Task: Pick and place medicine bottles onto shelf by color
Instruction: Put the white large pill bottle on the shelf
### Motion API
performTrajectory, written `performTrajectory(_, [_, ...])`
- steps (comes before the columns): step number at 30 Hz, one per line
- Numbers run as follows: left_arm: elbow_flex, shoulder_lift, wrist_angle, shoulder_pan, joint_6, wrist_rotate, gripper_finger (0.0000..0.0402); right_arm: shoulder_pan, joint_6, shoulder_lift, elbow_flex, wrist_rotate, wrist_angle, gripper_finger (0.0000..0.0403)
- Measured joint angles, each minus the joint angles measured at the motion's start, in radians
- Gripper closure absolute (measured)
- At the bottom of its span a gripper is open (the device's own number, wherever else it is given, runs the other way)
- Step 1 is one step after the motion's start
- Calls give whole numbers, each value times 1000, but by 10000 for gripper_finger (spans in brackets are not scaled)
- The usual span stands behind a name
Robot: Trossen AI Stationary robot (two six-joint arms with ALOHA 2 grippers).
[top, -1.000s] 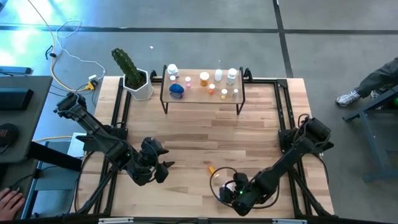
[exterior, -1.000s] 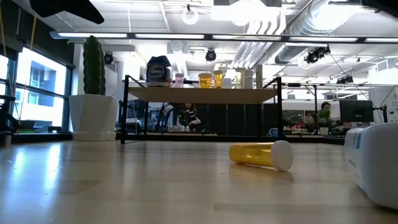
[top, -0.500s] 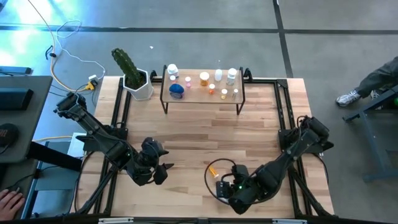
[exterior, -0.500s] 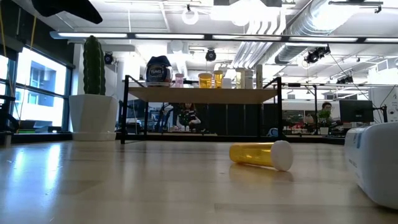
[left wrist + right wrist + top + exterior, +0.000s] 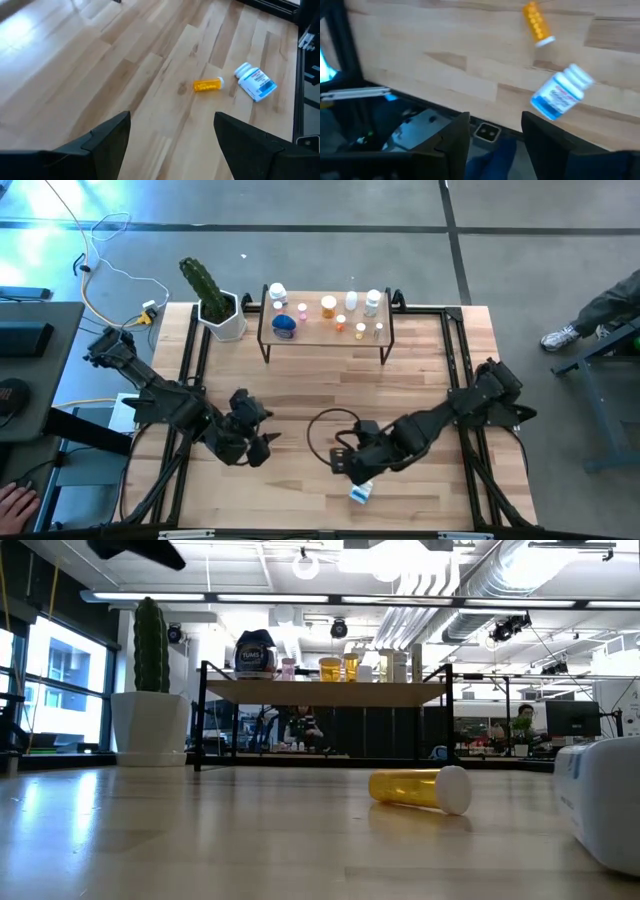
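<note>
An orange bottle [image 5: 207,85] with a white cap lies on its side on the table. Beside it, near the front edge, a white bottle [image 5: 360,493] with a blue label also lies on its side. My right gripper [image 5: 342,462] hangs open above them, nothing between its fingers [image 5: 455,137]; in the high view it hides the orange bottle. My left gripper [image 5: 265,445] hovers open to the left of the bottles, facing them. The shelf [image 5: 322,336] at the far edge carries several bottles, among them blue [image 5: 284,325], orange [image 5: 328,305] and white [image 5: 373,302].
A white hexagonal pot with a green cactus [image 5: 222,320] stands left of the shelf. Black frame rails [image 5: 458,370] run along the table's left and right sides. Bare wood lies between the shelf and the two grippers.
My right gripper has risen and swung from the near edge toward the table's middle and left. That uncovers the white bottle, which has stayed where it lay, as has the orange bottle. My left gripper has shifted a little toward the shelf.
</note>
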Motion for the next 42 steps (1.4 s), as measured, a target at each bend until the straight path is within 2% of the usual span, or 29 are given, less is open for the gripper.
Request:
performTrajectory(9, [25, -167, -40, 97, 169, 20, 124, -9, -36, 53, 0, -23, 39, 245])
performTrajectory(17, [26, -289, -45, 139, 292, 26, 124, -9, -73, 64, 0, -21, 21, 241])
performTrajectory(20, [26, -317, -51, 139, 324, 43, 124, -9, -55, 64, 0, -22, 16, 225])
performTrajectory(24, [26, -338, -58, 139, 349, 47, 124, -2, 27, 69, -11, -34, -10, 184])
performTrajectory(29, [26, -344, -62, 139, 378, 58, 124, 15, 181, 97, -12, -145, -84, 126])
performTrajectory(31, [26, -344, -62, 139, 386, 58, 124, 27, 256, 113, -12, -159, -89, 111])
performTrajectory(36, [26, -344, -62, 139, 414, 58, 124, 52, 357, 145, -12, -143, -49, 99])
performTrajectory(42, [26, -344, -61, 139, 414, 59, 124, 55, 389, 194, -12, -132, -43, 98])
